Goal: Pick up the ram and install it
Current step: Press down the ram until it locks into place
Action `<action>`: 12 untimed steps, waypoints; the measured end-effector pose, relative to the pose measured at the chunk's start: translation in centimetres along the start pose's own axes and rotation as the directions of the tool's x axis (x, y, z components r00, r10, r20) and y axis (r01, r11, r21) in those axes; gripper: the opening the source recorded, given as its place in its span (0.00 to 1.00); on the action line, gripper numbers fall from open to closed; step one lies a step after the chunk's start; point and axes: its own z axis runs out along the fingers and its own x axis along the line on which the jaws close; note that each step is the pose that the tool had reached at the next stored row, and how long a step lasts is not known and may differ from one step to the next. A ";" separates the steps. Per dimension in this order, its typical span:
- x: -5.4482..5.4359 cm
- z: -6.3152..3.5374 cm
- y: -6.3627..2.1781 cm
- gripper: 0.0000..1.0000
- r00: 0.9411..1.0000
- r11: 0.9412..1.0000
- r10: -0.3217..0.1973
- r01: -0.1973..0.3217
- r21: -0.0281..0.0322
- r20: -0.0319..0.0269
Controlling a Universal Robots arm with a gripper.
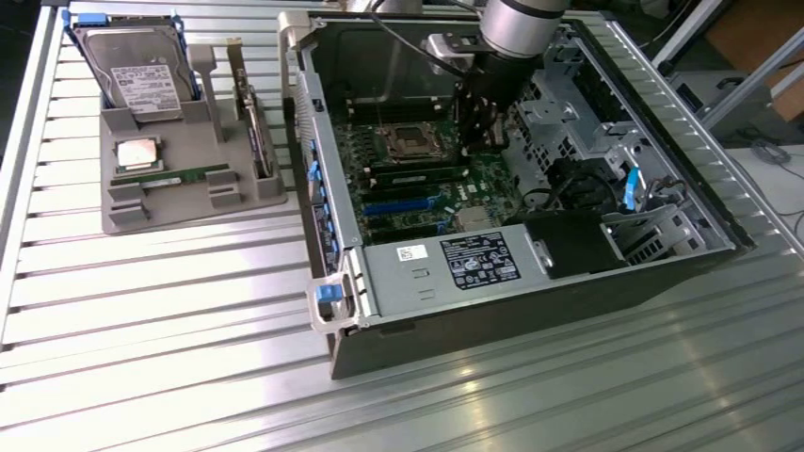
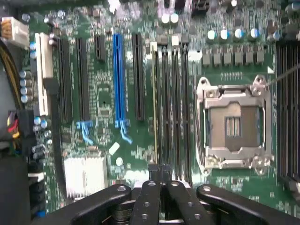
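In the wrist view the ram (image 2: 154, 103) stands on edge in the outermost of several memory slots, next to the empty processor socket (image 2: 233, 124). It shows as a thin green-yellow line along the slot. My gripper (image 2: 159, 169) is shut, fingertips together, right over the ram's near end; I cannot tell whether they touch it. In the exterior view the gripper (image 1: 485, 141) reaches down into the open computer case (image 1: 337, 198) over the motherboard. A look-alike green stick (image 1: 188, 176) lies in the grey holder (image 1: 188, 202) outside the case.
The holder also carries a hard drive (image 1: 141, 75), a square silver processor (image 1: 136, 153) and an upright card (image 1: 258, 132). Inside the case are blue and black expansion slots (image 2: 118, 79), a power supply (image 1: 458, 264) and a drive cage (image 1: 590, 113). Ribbed metal table all round.
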 end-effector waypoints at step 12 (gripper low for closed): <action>0.1 -2.50 -3.11 0.11 1.000 1.000 0.004 -0.003 -0.001 0.011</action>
